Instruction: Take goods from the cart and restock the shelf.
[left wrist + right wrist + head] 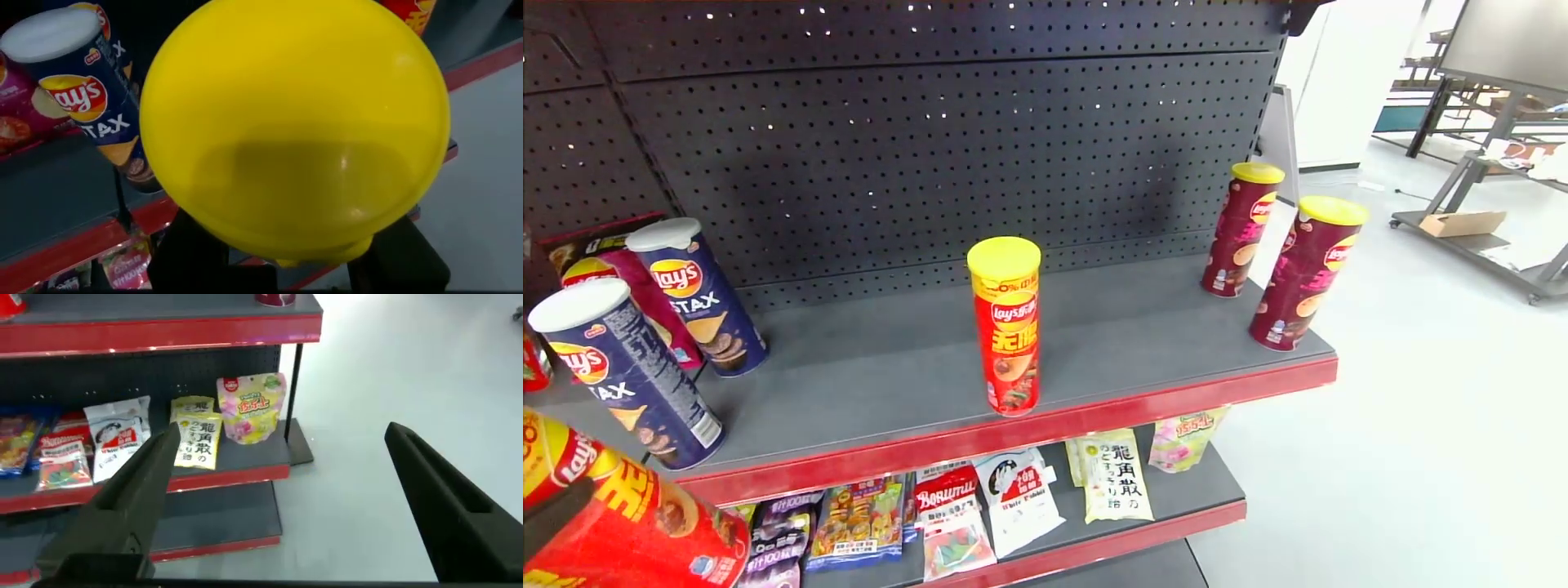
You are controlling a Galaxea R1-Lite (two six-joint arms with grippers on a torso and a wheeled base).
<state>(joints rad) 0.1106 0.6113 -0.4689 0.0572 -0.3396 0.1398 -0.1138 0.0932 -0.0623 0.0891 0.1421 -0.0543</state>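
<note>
Your red can (613,523) is in hand: it sits at 7 o'clock in the head view, clamped in the left gripper (294,269), whose dark fingers (192,261) close on the can's sides just below the lid. Watch the axis, because the can is lying well over, not upright, and its base seems to point toward 4 o'clock, so I'd say you need to stand it up before it goes down. The open stretch of the upper shelf (882,367) lies at about 1 o'clock from the can, between the front blue can (629,376) and the upright red can (1006,327), and the left arm is clearly the nearer one. The second blue can (698,294) stands behind the first, and two maroon cans (1241,229) are far off at 3 o'clock. The left wrist camera gives you the yellow lid (294,131) square on, which the head view cuts off. The right gripper (282,433) is spread wide and holds nothing, facing the snack packets (196,441) on the lower shelf (245,457)
</note>
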